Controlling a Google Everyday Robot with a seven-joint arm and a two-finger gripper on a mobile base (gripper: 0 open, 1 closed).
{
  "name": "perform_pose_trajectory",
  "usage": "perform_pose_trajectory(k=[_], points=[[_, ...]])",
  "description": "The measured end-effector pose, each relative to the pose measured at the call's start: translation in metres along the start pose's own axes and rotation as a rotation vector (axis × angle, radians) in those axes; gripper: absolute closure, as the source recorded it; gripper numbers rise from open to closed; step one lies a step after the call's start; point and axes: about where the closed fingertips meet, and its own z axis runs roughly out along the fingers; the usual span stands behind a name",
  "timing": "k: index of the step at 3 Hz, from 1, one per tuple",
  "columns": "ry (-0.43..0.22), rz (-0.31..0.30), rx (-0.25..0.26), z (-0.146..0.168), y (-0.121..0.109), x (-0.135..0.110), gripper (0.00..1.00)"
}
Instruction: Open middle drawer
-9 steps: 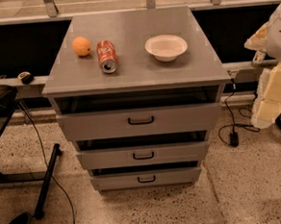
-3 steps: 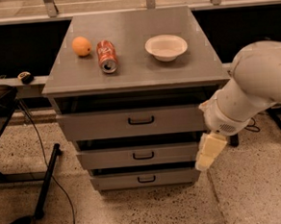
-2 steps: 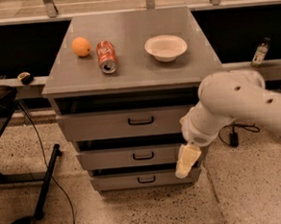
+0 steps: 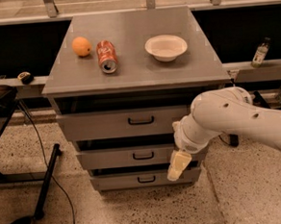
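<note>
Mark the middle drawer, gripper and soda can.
middle drawer (image 4: 110,158): camera view, left half of its front.
gripper (image 4: 178,165): camera view, finger end, by middle drawer's right end.
soda can (image 4: 107,56): camera view, its side.

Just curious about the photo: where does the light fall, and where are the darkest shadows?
Camera view: warm, dim light lies evenly on the cabinet top; the darkest shadows fill the gaps above each drawer front, the middle drawer included; the pale gripper, before that drawer's right end, looks bright.

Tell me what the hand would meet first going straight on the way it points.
Likely the bottom drawer. The hand, at the right end of the middle drawer, points down-left; depth unclear.
</note>
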Motion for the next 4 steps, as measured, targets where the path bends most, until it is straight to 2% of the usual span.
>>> perform_pose_trajectory(k=[1,2,3,4], points=[[-0.016,-0.016,0.025,0.024,-0.011,-0.006,0.00],[-0.095,-0.016,0.033,0.080,-0.010,0.001,0.00],[-0.223,-0.043,0.091,0.130,-0.024,0.001,0.00],[-0.403,0.010,0.125,0.146,-0.045,-0.004,0.00]])
